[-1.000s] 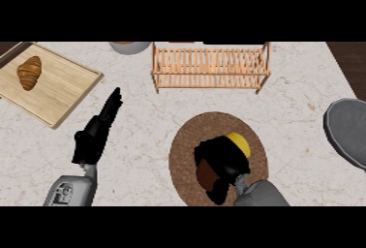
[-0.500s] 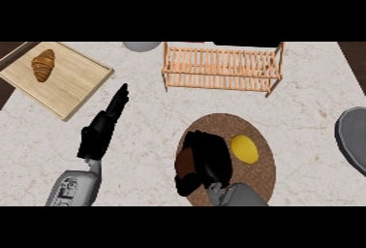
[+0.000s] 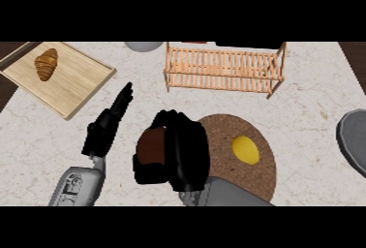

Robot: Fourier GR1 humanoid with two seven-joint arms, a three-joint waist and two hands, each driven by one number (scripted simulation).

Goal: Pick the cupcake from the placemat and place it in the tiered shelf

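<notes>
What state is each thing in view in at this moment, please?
Right hand: curled round the cupcake.
Cupcake: held at the placemat's left edge.
Left hand: open, fingers straight.
Placemat: flat, a yellow object on it.
Tiered shelf: upright, nothing visible inside.
Croissant: on the wooden board.

Far back at centre stands the tiered shelf (image 3: 225, 69), with a bowl (image 3: 144, 46) just to its left at the counter's far edge. On the far left, a croissant (image 3: 46, 64) lies on a cutting board (image 3: 71, 87). Nearer, right of centre, sits the placemat (image 3: 253, 167), a lemon (image 3: 245, 149) on it. A pan (image 3: 354, 143) is at the right edge.
</notes>
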